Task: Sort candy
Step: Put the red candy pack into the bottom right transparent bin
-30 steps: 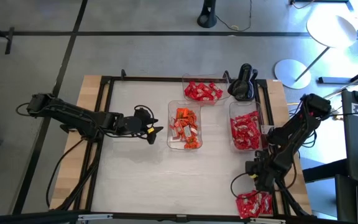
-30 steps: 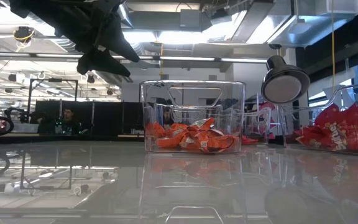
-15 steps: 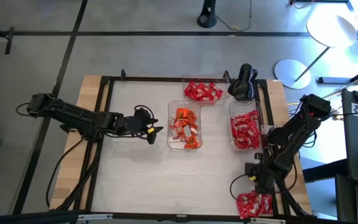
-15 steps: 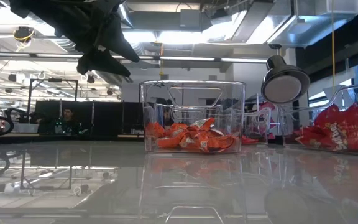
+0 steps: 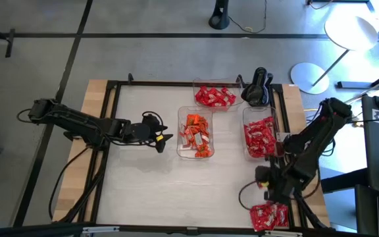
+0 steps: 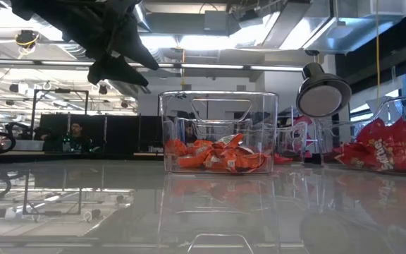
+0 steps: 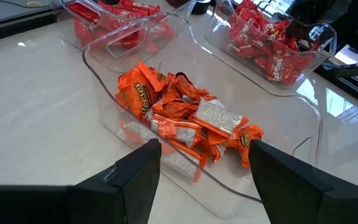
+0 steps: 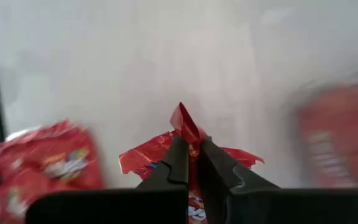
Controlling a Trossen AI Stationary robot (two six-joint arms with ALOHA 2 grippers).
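My right pincer is clenched on a red candy above the tabletop. My left pincer waits released beside the tray of orange candy.

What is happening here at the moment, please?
A two-armed robot is sorting candy into clear trays on a table. The right gripper, at the table's near right corner by some loose red candy, is shut on a red candy. The left gripper hangs open beside the middle tray, which holds orange candy. Two more trays at the back and right hold red candy.
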